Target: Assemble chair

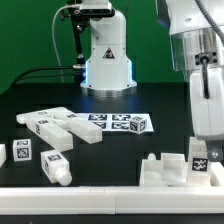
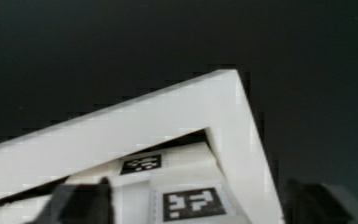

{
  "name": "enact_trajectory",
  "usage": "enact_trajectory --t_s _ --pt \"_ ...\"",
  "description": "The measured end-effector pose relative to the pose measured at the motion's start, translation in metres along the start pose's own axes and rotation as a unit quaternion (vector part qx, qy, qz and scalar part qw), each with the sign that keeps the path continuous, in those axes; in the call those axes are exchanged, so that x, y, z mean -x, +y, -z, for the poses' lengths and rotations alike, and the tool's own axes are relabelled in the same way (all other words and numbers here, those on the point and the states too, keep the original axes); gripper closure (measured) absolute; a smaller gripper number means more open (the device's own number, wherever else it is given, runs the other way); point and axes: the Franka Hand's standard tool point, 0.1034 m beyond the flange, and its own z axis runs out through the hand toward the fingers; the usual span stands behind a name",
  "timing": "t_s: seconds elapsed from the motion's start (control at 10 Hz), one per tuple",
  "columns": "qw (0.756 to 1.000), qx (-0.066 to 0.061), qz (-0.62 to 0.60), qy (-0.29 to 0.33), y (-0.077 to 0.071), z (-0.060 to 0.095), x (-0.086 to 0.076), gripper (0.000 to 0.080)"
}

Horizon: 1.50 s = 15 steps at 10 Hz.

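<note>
Several white blocky plastic chair pieces (image 1: 50,127) w/ black-and-white square tags are lying loose on the black table (image 1: 150,100), toward the exterior view's left. Some are touching or overlapping each other.

One more white blocky plastic chair part (image 1: 165,168) is sitting at the exterior view's right, near the front, just behind the long white rail (image 1: 100,195) running along the table's front edge.

The glossy white robot arm (image 1: 205,80) is reaching down over that part. Its two-finger gripper (image 1: 200,150) is hanging right at the part's right end, beside a tag there.

In the wrist view a white corner of the rail frame (image 2: 194,110) is filling much of the frame, w/ the chair part inside it, two tags (image 2: 194,203) showing on it. Dark fingers (image 2: 78,205) are standing on either side of it.

So the fingers are apart w/ the part btwn them. Whether they are pressing on it or standing clear of it, can't tell.

The marker board (image 1: 115,122), a thin flat white strip w/ four tags, is lying mid-table. It is sitting in front of the arm's white base (image 1: 105,55) and just beside the loose chair pieces.
</note>
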Motion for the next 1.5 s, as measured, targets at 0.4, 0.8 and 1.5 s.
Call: enact_trajectory --t_s 0.4,0.8,1.5 --pt "0.994 0.009 0.111 -0.011 -0.004 0.037 -0.016 0.0152" --pt "0.984 0.01 0.176 -0.009 -0.005 0.035 -0.024 0.015" --pt "0.959 -0.001 0.284 -0.01 -0.018 0.043 -0.059 0.015"
